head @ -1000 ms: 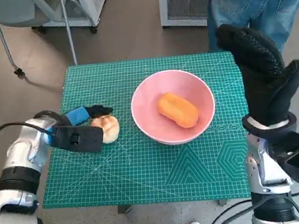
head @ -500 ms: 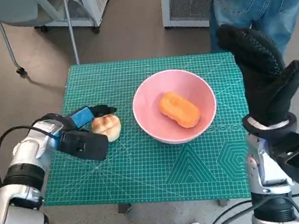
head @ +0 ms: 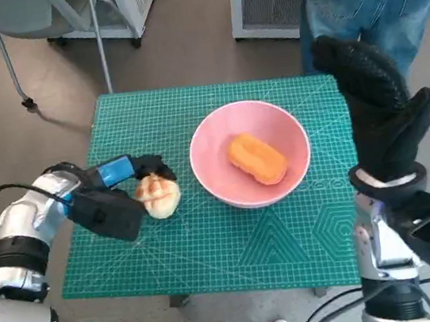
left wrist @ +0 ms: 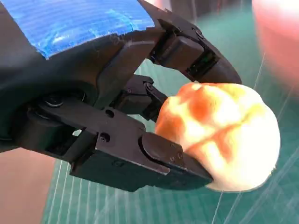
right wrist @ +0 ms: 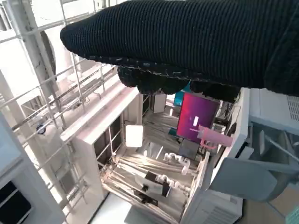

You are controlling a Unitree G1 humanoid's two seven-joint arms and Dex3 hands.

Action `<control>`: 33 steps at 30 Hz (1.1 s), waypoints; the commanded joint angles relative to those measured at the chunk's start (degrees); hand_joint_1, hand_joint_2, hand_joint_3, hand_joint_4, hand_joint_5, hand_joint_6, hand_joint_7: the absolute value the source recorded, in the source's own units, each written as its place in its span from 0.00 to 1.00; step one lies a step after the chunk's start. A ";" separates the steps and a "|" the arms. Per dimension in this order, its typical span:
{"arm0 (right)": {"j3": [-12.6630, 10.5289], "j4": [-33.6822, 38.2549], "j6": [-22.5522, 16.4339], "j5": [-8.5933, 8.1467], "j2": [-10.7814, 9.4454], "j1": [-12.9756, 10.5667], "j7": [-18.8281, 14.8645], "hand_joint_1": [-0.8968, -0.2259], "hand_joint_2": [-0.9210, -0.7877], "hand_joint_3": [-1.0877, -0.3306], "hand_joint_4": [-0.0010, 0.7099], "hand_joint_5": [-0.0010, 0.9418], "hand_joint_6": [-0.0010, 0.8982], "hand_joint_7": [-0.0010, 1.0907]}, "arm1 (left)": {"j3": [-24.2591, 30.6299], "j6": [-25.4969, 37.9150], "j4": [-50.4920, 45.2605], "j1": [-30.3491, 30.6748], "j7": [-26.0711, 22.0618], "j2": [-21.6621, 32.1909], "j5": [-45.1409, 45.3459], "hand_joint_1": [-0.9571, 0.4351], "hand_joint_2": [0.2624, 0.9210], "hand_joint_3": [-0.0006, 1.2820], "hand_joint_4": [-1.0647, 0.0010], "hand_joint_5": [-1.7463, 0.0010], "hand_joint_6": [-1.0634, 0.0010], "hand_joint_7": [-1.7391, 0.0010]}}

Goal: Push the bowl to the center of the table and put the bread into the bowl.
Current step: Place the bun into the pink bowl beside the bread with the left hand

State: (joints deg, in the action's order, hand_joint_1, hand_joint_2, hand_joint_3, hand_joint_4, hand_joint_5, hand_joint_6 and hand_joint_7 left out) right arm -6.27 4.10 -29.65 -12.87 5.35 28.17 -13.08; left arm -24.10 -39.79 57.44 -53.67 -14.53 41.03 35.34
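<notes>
Pink round bowl (head: 250, 153), holding an orange oblong bread piece (head: 256, 157), sits mid-table on the green gridded cutting mat (head: 210, 242), just beyond the left fingertips. Right hand (head: 380, 110) is raised beside the table, fingers straight and together. Left hand (head: 125, 175) fingers (left wrist: 163, 156) pinch the pale scored bread roll (left wrist: 219, 135).
</notes>
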 commanded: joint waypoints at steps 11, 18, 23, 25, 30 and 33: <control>-0.07 0.53 0.90 -0.12 -0.28 -0.79 0.27 0.40 0.00 0.46 0.39 0.05 0.00 0.72 | 13.98 -1.21 -20.09 -0.05 9.20 0.71 -8.25 0.69 1.00 0.04 0.35 0.37 0.38 0.32; 0.01 0.58 0.99 -0.53 -0.31 -0.67 0.03 0.40 0.00 0.46 0.41 0.06 0.00 0.72 | 13.05 0.59 -26.84 0.70 13.72 -3.67 -4.87 0.69 1.00 0.05 0.38 0.34 0.38 0.32; 0.05 0.69 0.97 -0.77 -0.31 -0.56 -0.15 0.40 0.00 0.45 0.41 0.06 0.00 0.72 | 10.69 0.93 -28.52 -0.72 12.30 -6.75 -3.59 0.69 1.00 0.05 0.37 0.34 0.38 0.33; 0.09 0.55 0.94 -0.78 -0.32 -0.66 -0.18 0.40 0.00 0.45 0.40 0.06 0.00 0.71 | 9.69 0.91 -28.56 -1.40 11.61 -7.73 -2.88 0.69 1.00 0.05 0.37 0.35 0.38 0.32; 0.16 -0.09 1.02 -0.78 -0.18 -0.99 -0.25 0.40 0.00 0.45 0.40 0.06 0.00 0.71 | 7.16 2.12 -28.36 -2.44 9.12 -10.30 -1.43 0.69 1.00 0.05 0.38 0.35 0.37 0.32; -0.02 -0.27 0.96 -0.94 0.13 -1.23 -0.47 0.40 0.00 0.45 0.40 0.06 0.00 0.71 | 5.18 1.70 -26.63 -3.05 9.51 -11.65 1.09 0.69 1.00 0.05 0.38 0.35 0.37 0.32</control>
State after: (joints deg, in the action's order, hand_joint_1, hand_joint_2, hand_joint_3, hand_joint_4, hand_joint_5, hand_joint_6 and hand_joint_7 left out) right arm -6.21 3.96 -29.34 -13.38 5.30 28.17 -13.11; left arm -17.32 -38.02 29.85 -55.05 -4.93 30.41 34.55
